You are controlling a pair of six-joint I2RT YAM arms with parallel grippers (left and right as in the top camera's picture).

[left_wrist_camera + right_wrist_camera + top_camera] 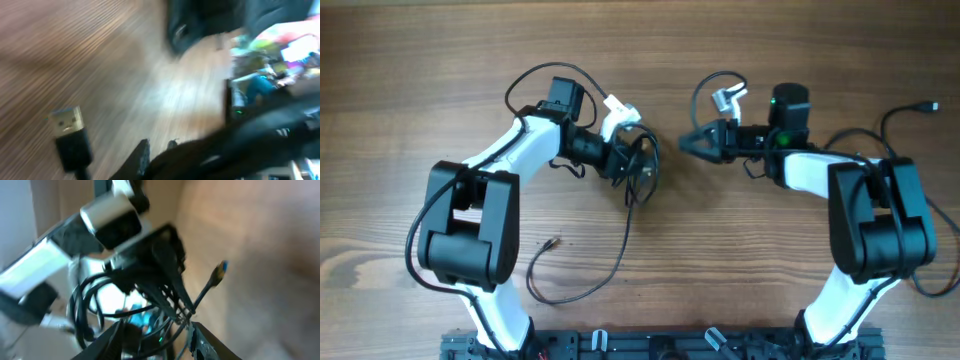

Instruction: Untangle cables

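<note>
Overhead, the left gripper [632, 162] is clamped on a black cable bundle [647, 172] near mid-table. One strand trails toward 7 o'clock and ends in a small plug [553, 241]. The right gripper [688, 143] sits just at the bundle's 3 o'clock.

The left wrist view is blurred: a USB plug [66, 122] shows at 8 o'clock over the wooden table [75, 50].

In the right wrist view, the right gripper's fingers [112, 337] stand apart, with the cable bundle ahead at 12 o'clock.

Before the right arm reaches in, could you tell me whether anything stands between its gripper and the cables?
Nothing visible does. Only bare table lies between the right gripper and the cables bunched at the left gripper.
</note>
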